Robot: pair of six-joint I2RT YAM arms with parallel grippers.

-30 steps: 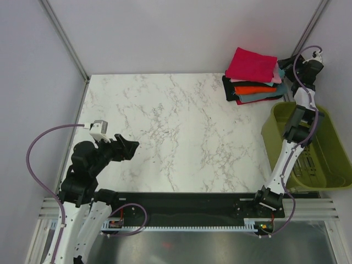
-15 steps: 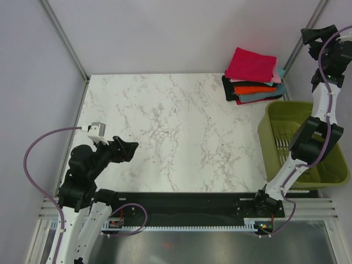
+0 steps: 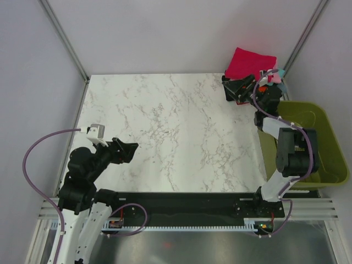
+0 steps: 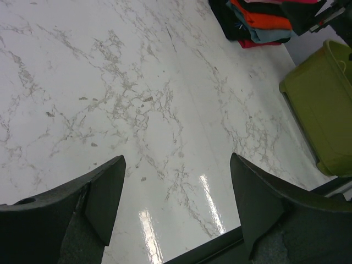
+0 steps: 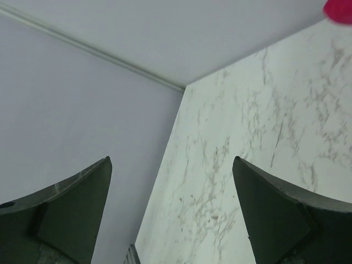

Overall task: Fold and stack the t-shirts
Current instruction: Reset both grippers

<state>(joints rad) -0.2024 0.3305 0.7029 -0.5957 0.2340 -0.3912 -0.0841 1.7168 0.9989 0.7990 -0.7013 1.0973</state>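
T-shirts (image 4: 258, 25): folded and piled at the far right corner of the table (image 3: 176, 121), just beside the olive basket (image 3: 333, 159); crimson shirt (image 3: 248, 61) on top, orange shirt (image 4: 264, 17) showing lower in the pile.
Right gripper (image 3: 241, 88): well above the near edge of the pile and pointing left across the table. Its own camera shows the fingers spread wide with only bare marble and wall between them, and a sliver of crimson at the top right corner.
Left gripper (image 3: 131, 148): fingers spread, nothing held, hanging over bare marble near its base, well apart from the pile.
Just changed: a second ago the right arm reached to the right side of the pile. Half a second ago it had swung up high over the basket. Now it has swung back to well above the pile's front side, its fingers having widened along the way. The left arm has barely moved.
Meaning for the task: the crimson shirt looks delivered and released, so stacking seems finished or nearly so. Whether the basket holds more shirts cannot be told, as the arm covers part of it.
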